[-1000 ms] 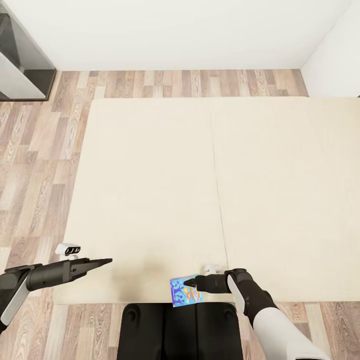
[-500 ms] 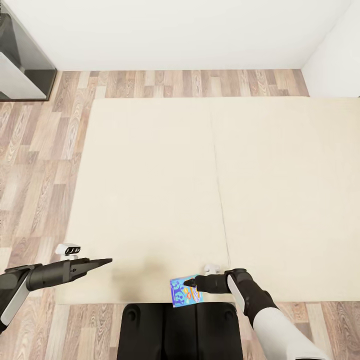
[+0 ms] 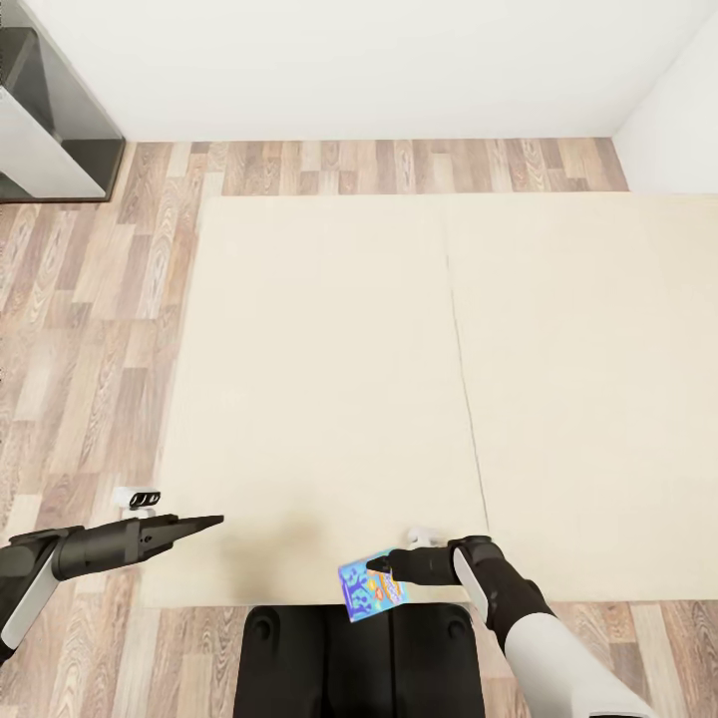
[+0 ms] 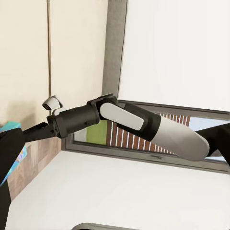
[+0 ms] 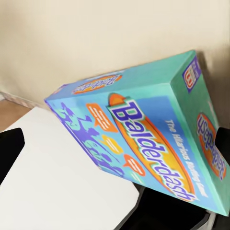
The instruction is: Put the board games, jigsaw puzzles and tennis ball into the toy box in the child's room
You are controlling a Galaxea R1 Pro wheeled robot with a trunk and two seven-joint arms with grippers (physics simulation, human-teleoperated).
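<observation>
The blue board game, a box with orange marks, hangs just off the near edge of the bed, with my right gripper shut on it. The right wrist view shows the board game close up, lettered "Balderdash", between dark fingertips at the edges. My left gripper hovers at the bed's near left corner, open, with nothing in it. Across the left wrist view stretches my right arm. The cream mattress is bare. The toy box, the puzzles and the ball are out of view.
A corner of the table, with a dark glossy panel and a pale front, stands at the far left by the white wall. Wood-plank floor runs along the bed's left and far sides. My dark base is against the bed's near edge.
The whole head view has shifted: bed, floor and table sit further right in the picture, so the camera has moved. Both arms keep their pose, and the box stays in the right gripper.
</observation>
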